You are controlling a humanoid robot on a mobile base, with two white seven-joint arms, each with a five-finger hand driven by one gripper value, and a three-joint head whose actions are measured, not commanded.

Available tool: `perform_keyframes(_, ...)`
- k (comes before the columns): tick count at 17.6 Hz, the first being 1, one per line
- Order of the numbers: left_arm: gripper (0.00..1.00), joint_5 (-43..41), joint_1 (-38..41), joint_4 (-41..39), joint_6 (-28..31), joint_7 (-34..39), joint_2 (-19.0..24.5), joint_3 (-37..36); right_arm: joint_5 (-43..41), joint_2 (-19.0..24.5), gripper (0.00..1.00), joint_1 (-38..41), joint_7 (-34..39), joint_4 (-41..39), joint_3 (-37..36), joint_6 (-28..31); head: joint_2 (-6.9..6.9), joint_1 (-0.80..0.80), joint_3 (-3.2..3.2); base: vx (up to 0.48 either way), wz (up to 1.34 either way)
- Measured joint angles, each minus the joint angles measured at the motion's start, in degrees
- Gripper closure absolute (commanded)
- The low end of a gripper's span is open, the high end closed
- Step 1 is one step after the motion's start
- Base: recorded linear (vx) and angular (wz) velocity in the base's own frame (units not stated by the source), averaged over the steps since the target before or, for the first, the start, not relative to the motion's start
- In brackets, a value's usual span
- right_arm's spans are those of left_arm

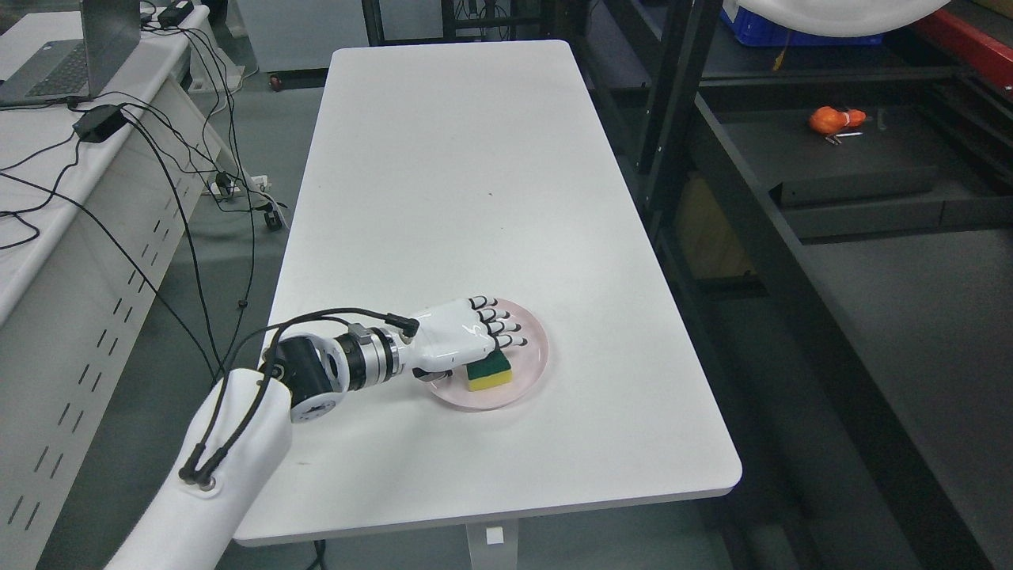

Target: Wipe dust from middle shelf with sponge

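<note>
A yellow sponge with a green top point(489, 374) lies on a pink plate point(540, 352) near the front of the white table point(459, 174). My left hand point(492, 342) reaches in from the lower left and hovers over the plate, just above the sponge. Its fingers point(506, 326) are stretched out flat and the thumb sits beside the sponge's left edge; it grips nothing. The black shelf unit point(839, 170) stands to the right of the table. The right arm is out of view.
An orange object point(832, 119) lies on the black shelf at the upper right. A side desk point(47, 150) at the left carries a laptop point(71, 55) and several cables. A gap of floor separates the table from the shelf frame.
</note>
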Motion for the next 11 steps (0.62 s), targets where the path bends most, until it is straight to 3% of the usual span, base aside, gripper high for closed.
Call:
perform_keyframes(2,0.19,-0.1,0.2,0.1,0.0,-0.6,0.2,0.5,0.0,0.0,0.0,0.0,0.0,0.0,0.0,0.0,0.0,0.0,0.0,0.0,0.0)
perform_keyframes(11,0.48,-0.2,0.6,3.6,0.5,-3.0,-0.7,3.5,0.0,0.0,0.0,0.0,0.0,0.0,0.0,0.0,0.0,0.0,0.0,0.0,0.0)
